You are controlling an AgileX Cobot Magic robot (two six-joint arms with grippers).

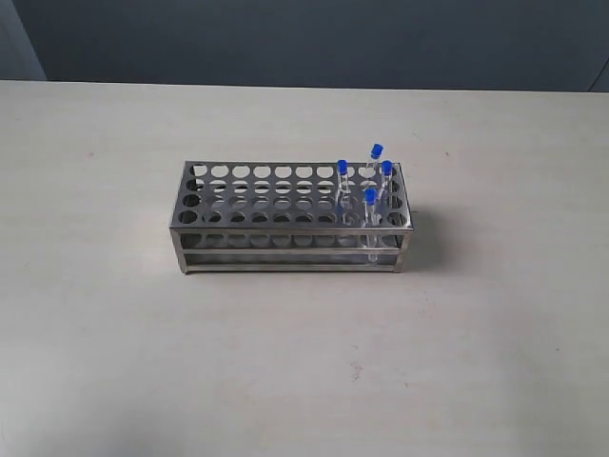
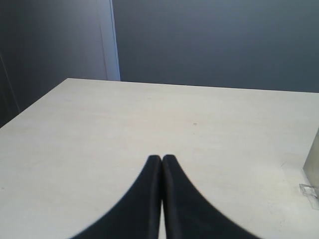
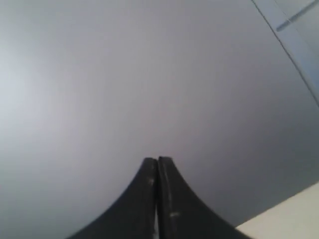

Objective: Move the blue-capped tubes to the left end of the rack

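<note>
a pale beige worktop [image 1: 114, 362] fills most of the exterior view, backed by a dark grey-blue wall [image 1: 304, 38]. near the middle of the worktop stands the rectangular stainless-steel rack [image 1: 276, 202], open-framed at the sides, its top plate pierced by rows of round holes. the four slim clear blue-capped tubes [image 1: 370, 205] all sit clustered in holes at the rack's right end, close to one another, caps poking above the plate. the nearest one's clear body shows down through the frame.

the left arm's wrist looks out low across the worktop toward the wall. the left jaws are clenched, their black fingers [image 2: 147, 199] pressed together tip to tip, grasping nothing and touching nothing.

the right arm's wrist is pitched up at the wall, with only a corner of the worktop showing in its view. the right jaws are likewise clenched, black fingers [image 3: 172, 204] meeting at the tips, with nothing between them.
</note>
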